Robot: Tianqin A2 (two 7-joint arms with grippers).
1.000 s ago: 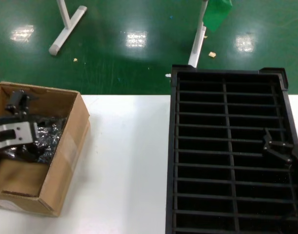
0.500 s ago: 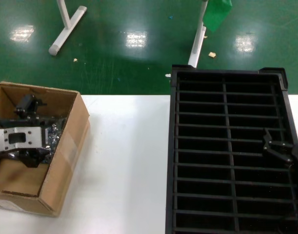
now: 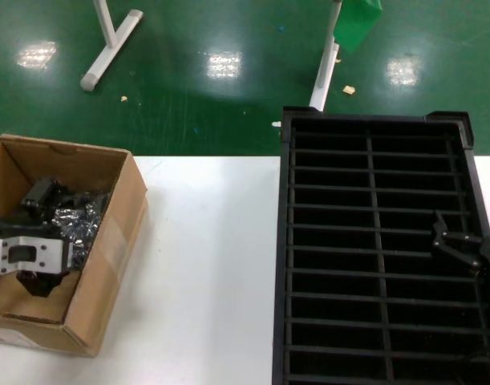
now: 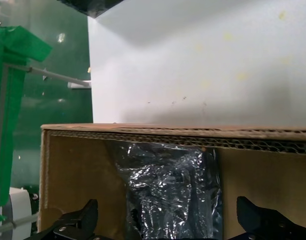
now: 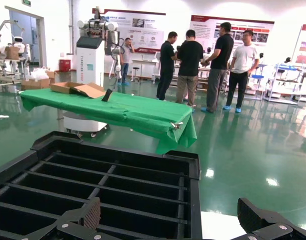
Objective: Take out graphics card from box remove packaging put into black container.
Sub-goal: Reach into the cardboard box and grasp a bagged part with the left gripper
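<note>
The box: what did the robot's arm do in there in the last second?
The left hand slid toward the box's near wall and sank deeper, next to the crinkly silver packaging. It has not taken hold of anything yet; its fingers are spread in the left wrist view. The box, the black container and the right hand over it stayed put.

White tabletop (image 3: pixel 212 265), glossy green floor (image 3: pixel 228 80), green-draped table (image 5: pixel 107 112), five standing men (image 5: pixel 208 65), white stand legs (image 3: pixel 108 40)
</note>
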